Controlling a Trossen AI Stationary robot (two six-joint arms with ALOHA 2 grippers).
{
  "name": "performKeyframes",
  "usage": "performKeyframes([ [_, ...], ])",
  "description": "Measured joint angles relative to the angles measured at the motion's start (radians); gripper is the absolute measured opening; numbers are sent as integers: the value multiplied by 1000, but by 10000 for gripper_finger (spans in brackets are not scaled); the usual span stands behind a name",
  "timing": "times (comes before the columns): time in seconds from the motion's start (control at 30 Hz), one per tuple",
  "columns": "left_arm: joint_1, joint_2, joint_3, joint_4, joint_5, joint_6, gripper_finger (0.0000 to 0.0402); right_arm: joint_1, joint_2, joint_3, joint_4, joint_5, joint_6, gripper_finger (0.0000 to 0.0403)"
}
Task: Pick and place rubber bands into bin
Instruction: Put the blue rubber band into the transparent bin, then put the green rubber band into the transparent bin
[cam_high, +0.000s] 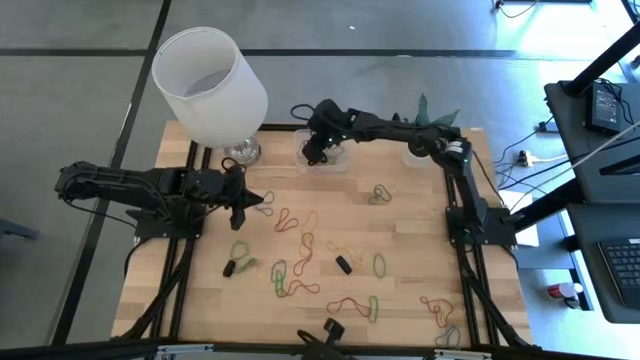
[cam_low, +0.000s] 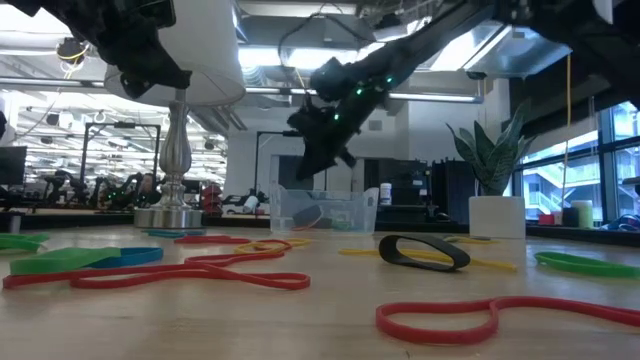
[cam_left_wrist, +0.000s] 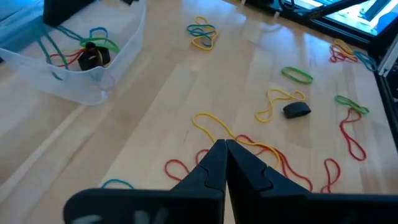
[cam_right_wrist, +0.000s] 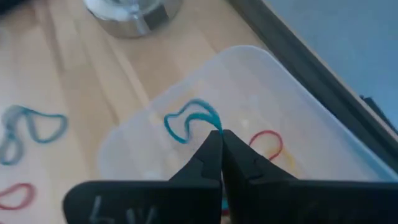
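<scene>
Several rubber bands (cam_high: 300, 255) in red, green, blue, yellow and black lie loose on the wooden table. The clear bin (cam_high: 322, 158) stands at the far edge with a few bands inside (cam_left_wrist: 87, 53). My right gripper (cam_right_wrist: 221, 134) hangs over the bin (cam_right_wrist: 261, 93), shut on a blue rubber band (cam_right_wrist: 186, 124). It is clear of the bin's walls in the low view (cam_low: 320, 160). My left gripper (cam_left_wrist: 225, 144) hovers shut over the table's left half (cam_high: 258, 200), above a blue band (cam_left_wrist: 214, 124), with nothing between its fingers. My right gripper pinches the blue rubber band by one end of its loop (cam_right_wrist: 213, 123) between its two fingertips. The fingers slant down into the bin's opening from the table's right. The rest of the loop curls out slack beyond the tips; whether it rests on the bin's floor I cannot tell.
A tall lamp with a white shade (cam_high: 210, 85) and a metal base (cam_high: 240, 152) stands just left of the bin. A white plant pot (cam_low: 497, 215) stands at the far right. Black bands (cam_high: 343, 264) lie among the coloured ones.
</scene>
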Motion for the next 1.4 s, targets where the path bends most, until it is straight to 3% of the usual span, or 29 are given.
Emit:
performKeyframes([
  [0.27,0,0,0,0,-20,0,1,1,83,30,9,2,-50,5],
  [0.6,0,0,0,0,-75,1,1,1,92,31,-20,10,-74,10],
  [1.07,0,0,0,0,-75,3,4,-4,79,31,-57,10,-16,119],
  [1.4,-1,0,0,0,-74,21,4,-1,-30,26,-220,18,60,118],
])
